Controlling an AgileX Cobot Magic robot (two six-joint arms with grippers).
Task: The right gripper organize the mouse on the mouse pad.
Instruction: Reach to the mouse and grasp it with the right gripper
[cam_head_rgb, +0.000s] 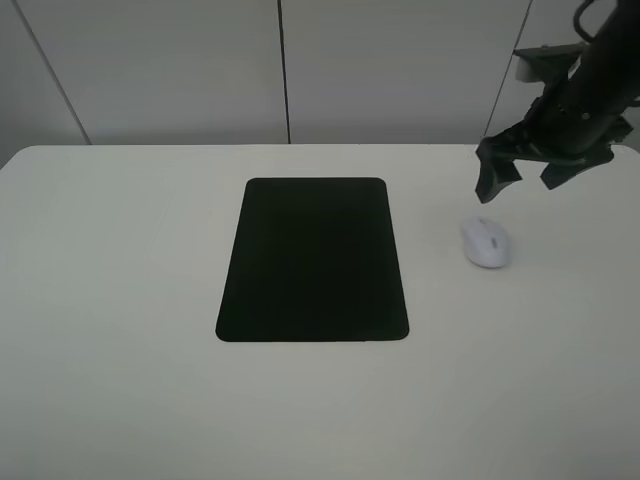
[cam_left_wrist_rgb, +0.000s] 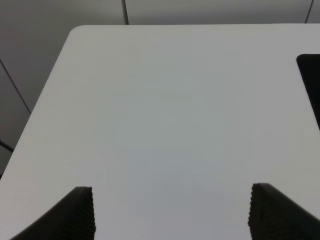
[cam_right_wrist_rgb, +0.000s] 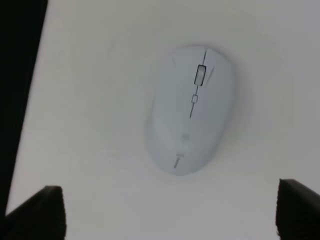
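The white mouse (cam_head_rgb: 486, 243) lies on the white table, to the right of the black mouse pad (cam_head_rgb: 313, 259) and apart from it. My right gripper (cam_head_rgb: 540, 172) hangs open above and just behind the mouse, holding nothing. In the right wrist view the mouse (cam_right_wrist_rgb: 191, 108) lies between and ahead of the two spread fingertips (cam_right_wrist_rgb: 40, 212), and the mouse pad's edge (cam_right_wrist_rgb: 17, 75) shows at the side. My left gripper (cam_left_wrist_rgb: 170, 212) is open over bare table, with a corner of the pad (cam_left_wrist_rgb: 310, 80) in its view; it is out of the exterior high view.
The white table (cam_head_rgb: 120, 300) has rounded far corners (cam_left_wrist_rgb: 80, 30). Grey wall panels (cam_head_rgb: 280, 70) stand behind the table.
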